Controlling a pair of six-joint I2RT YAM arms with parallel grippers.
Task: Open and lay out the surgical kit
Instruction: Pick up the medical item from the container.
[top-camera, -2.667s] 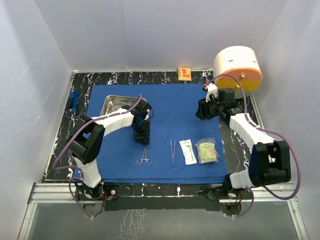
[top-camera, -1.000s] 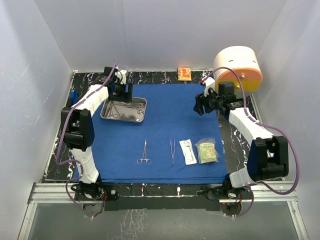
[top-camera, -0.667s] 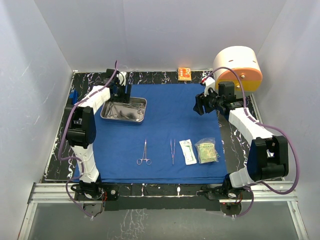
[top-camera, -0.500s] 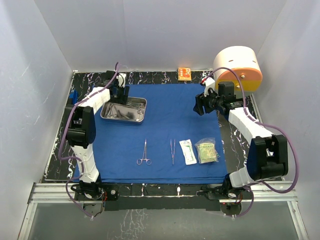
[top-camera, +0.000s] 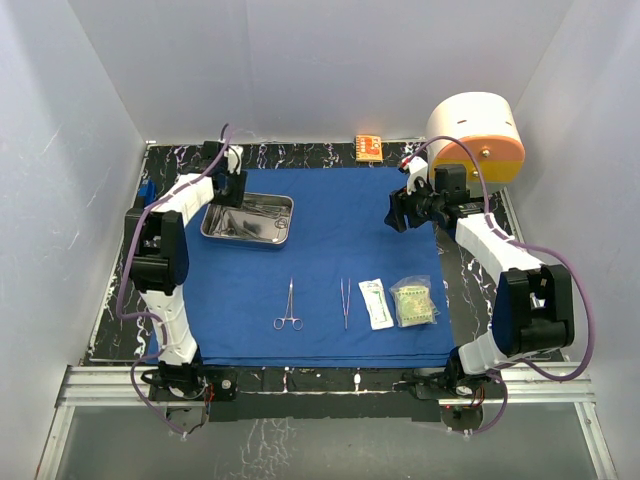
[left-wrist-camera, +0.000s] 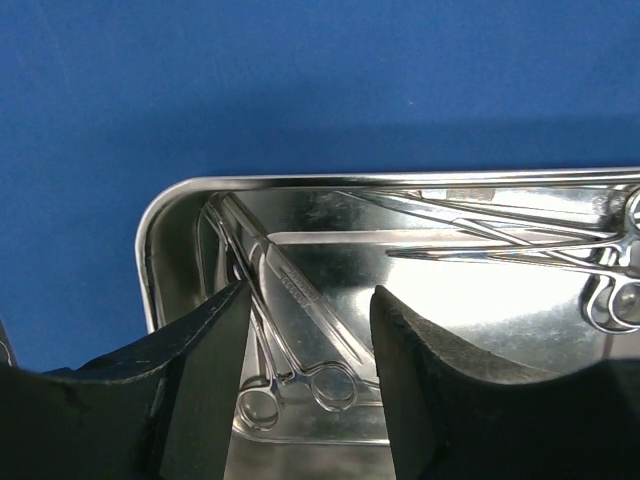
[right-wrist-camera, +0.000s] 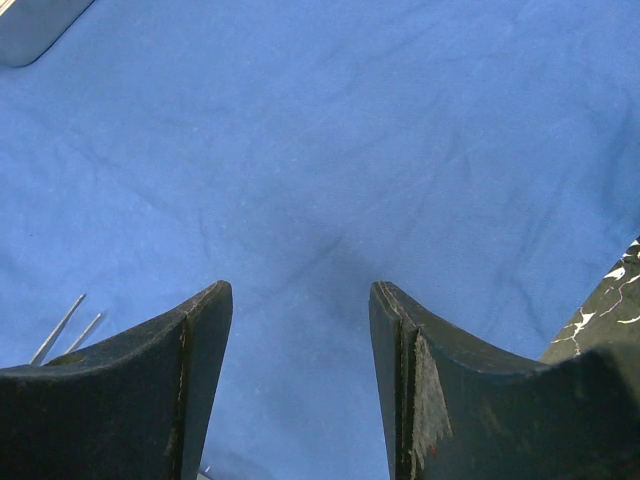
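Swung left gripper (left-wrist-camera: 308, 300) from mid-cloth to steel tray (left-wrist-camera: 150, 235) by tabletop's far-left corner. Its jaws are part open, not yet touching, over forceps (left-wrist-camera: 300, 372) inside. Right gripper (right-wrist-camera: 300, 300) idle, jaws spread. Likely fetching next instrument.

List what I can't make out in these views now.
Left wrist view: the left gripper hides near parts of the steel tray; the frame cuts its right end.
Top view: instruments in the tray too small to count; print on the packets unreadable.
Right wrist view: the right gripper covers all but the tips of a metal tool.
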